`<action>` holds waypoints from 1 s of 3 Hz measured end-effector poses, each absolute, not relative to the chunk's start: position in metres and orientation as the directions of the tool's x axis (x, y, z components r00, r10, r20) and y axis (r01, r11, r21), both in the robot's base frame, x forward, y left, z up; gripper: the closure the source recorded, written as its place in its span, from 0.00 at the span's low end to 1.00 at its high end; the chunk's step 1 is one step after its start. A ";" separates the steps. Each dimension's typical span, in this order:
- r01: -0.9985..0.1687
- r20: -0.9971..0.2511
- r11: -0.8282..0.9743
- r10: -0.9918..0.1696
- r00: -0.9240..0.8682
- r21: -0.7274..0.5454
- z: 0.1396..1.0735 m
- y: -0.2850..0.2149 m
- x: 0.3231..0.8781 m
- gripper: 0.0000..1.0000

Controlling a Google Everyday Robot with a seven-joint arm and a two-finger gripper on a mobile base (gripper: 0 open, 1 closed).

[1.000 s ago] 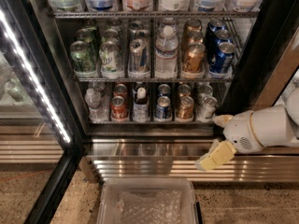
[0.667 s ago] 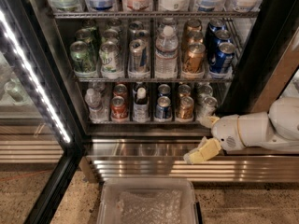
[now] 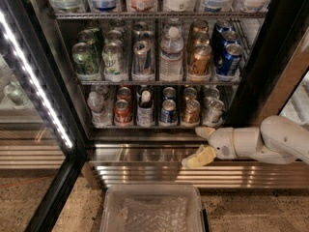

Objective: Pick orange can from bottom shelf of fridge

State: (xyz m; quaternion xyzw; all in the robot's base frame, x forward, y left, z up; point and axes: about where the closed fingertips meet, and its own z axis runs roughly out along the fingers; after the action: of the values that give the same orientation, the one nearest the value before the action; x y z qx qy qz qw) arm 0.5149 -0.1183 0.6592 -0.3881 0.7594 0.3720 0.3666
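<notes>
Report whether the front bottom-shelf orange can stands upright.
Upright: shiny amber-orange can, silver lid up, on bottom wire rack. Gripper open below it, before steel grille.

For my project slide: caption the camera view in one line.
Open gripper hovers at the base of the fridge, just below the orange can on the bottom shelf.

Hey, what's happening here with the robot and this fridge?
A robot arm reaches in from the right toward the open fridge. Its end effector is open and empty, low in front of the steel base grille, just below the bottom shelf. The orange can stands untouched on that shelf, between a blue can and a silver can, slightly above the end effector. Nothing has been picked yet.
</notes>
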 end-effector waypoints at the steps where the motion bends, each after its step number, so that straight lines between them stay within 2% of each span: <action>1: -0.862 -0.845 0.422 -0.317 -0.430 0.280 0.659 -0.118 0.515 0.00; 2: -0.862 -0.845 0.422 -0.317 -0.430 0.280 0.659 -0.118 0.515 0.18; 3: -0.852 -0.856 0.452 -0.298 -0.423 0.264 0.654 -0.122 0.525 0.32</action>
State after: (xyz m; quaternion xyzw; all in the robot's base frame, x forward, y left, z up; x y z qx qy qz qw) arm 0.5248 -0.1218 0.6538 -0.3777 0.7615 0.3627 0.3819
